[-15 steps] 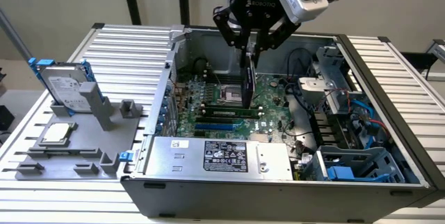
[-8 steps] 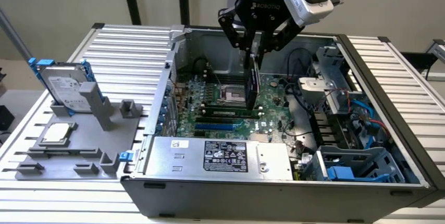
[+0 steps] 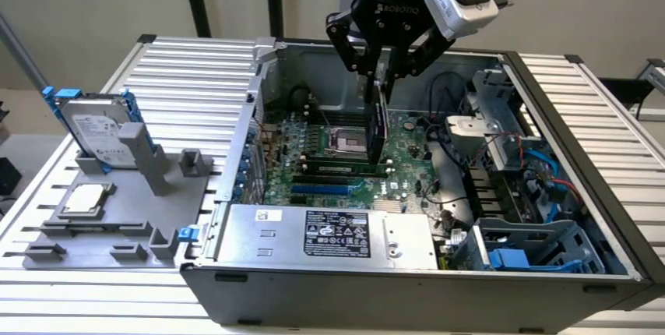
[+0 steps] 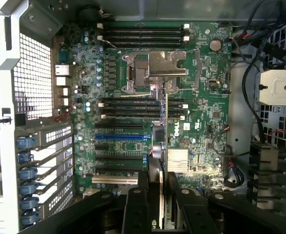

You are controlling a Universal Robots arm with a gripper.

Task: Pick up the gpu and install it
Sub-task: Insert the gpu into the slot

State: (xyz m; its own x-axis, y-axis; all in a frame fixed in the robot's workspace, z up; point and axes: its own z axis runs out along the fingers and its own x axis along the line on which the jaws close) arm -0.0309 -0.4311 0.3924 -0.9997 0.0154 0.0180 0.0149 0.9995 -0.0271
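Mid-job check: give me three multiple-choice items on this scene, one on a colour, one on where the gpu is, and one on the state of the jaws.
1. The hard drive's rails are: A. red B. yellow C. blue
2. The gpu is: A. over the motherboard, inside the case B. beside the hard drive C. under the hard drive
3. The jaws are: A. open and empty B. shut on the gpu C. shut on the hard drive

Answers:
1. C: the strips flanking the drive are blue.
2. A: the card hangs on edge above the green board.
3. B: the jaws clamp the card's upper edge.
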